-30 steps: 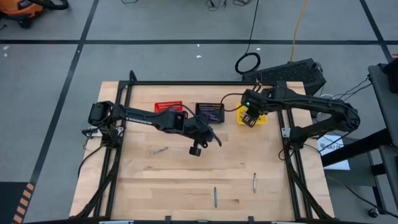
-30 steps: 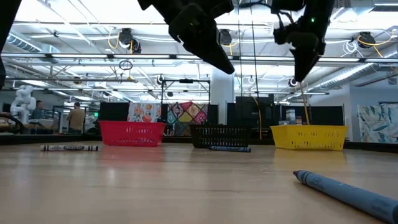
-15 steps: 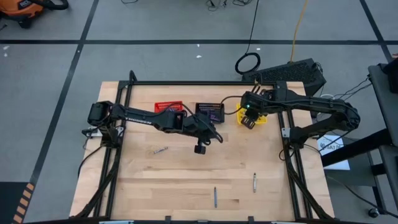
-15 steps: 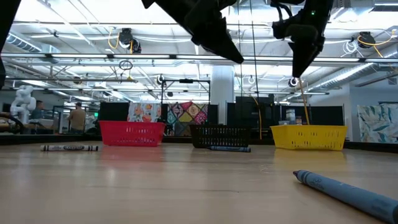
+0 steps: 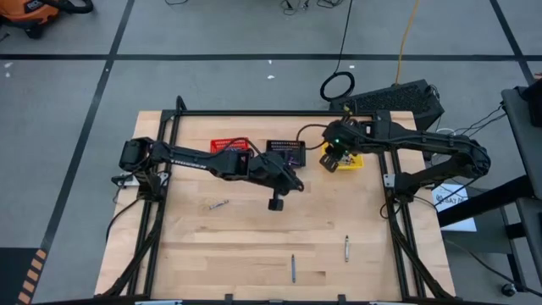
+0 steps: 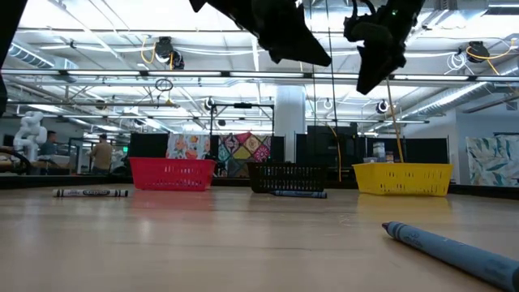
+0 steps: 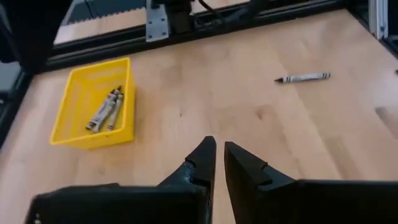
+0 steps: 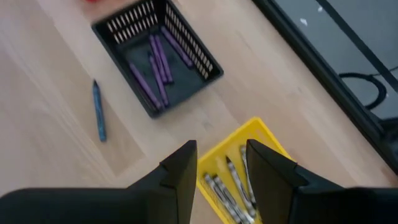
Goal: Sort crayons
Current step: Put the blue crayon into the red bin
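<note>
Crayons lie in several places: purple crayons (image 8: 155, 65) rest in the black basket (image 8: 205, 62), grey crayons (image 7: 106, 111) lie in the yellow basket (image 7: 68, 134), and a blue crayon (image 8: 98, 111) lies on the counter (image 5: 254, 246) just beside the black basket. More lie loose on the counter: a grey one (image 5: 217, 205) toward the left side, another grey one (image 5: 346, 247) and a blue one (image 5: 293, 268) near the front edge. A red basket (image 5: 230, 145) stands to the left of the black one. The left end effector (image 7: 217, 155) hangs above the middle of the counter, its fingers nearly together with a narrow gap and nothing between them. The right end effector (image 8: 221, 158) hovers over the near edge of the yellow basket, fingers apart and empty
</note>
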Motion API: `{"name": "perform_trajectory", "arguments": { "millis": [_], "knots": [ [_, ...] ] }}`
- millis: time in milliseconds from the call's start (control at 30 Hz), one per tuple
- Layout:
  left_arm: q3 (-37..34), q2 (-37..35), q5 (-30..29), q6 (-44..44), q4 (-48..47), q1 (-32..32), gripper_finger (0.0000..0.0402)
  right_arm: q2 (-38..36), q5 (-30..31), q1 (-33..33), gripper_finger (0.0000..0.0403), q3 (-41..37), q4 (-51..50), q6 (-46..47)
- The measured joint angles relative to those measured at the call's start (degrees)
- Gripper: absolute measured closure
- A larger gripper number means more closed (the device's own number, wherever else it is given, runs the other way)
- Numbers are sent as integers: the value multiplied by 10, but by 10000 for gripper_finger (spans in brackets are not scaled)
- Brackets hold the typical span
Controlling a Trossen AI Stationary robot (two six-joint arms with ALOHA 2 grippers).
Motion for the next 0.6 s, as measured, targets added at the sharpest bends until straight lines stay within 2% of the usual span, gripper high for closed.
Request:
{"name": "perform_trajectory", "arguments": {
  "millis": [200,600],
  "knots": [
    [0,0,-105,-4,4,-1,363,0,0,0,277,0,45,0],
    [0,0,-152,-48,22,0,363,0,0,0,277,0,94,0]
  ]
}}
